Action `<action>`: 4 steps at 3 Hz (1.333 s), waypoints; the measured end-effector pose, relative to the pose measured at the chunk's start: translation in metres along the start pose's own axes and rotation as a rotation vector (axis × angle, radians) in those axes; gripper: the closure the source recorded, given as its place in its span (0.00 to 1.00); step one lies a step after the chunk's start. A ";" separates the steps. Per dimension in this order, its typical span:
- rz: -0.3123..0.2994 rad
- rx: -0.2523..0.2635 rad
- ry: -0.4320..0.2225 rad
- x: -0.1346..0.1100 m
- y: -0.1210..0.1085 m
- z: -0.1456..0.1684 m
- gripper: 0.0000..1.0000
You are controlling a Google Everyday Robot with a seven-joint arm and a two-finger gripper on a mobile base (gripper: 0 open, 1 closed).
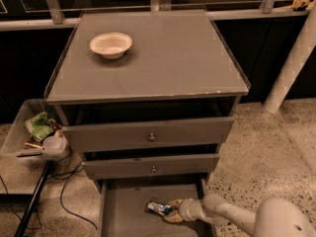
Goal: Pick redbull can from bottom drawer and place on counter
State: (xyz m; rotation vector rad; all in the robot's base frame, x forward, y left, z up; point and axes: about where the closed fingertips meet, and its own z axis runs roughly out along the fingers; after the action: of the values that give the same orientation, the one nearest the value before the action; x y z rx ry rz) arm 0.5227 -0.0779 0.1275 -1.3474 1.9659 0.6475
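The redbull can [159,208] lies on its side on the grey floor of the open bottom drawer [123,211], near its right half. My gripper [171,211] reaches in from the lower right, with its fingers around the can's right end. The arm runs off to the bottom right corner. The grey counter [163,58] is above, with a chipped front edge at the right.
A white bowl [111,44] sits on the counter's back left. Two knobbed drawers [150,136] are above the bottom one. A clear bin of trash [37,135] stands to the left, with cables on the floor. A white pillar [291,63] stands at the right.
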 end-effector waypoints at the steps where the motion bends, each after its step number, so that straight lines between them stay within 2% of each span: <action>1: -0.023 0.038 -0.037 -0.010 -0.003 -0.031 1.00; 2: -0.064 0.030 -0.101 -0.034 0.004 -0.066 1.00; 3: -0.114 -0.002 -0.141 -0.064 0.019 -0.103 1.00; 4: -0.157 -0.012 -0.128 -0.096 0.030 -0.143 1.00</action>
State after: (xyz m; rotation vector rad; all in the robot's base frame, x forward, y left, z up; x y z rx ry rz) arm 0.4848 -0.1105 0.2946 -1.4159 1.7381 0.6547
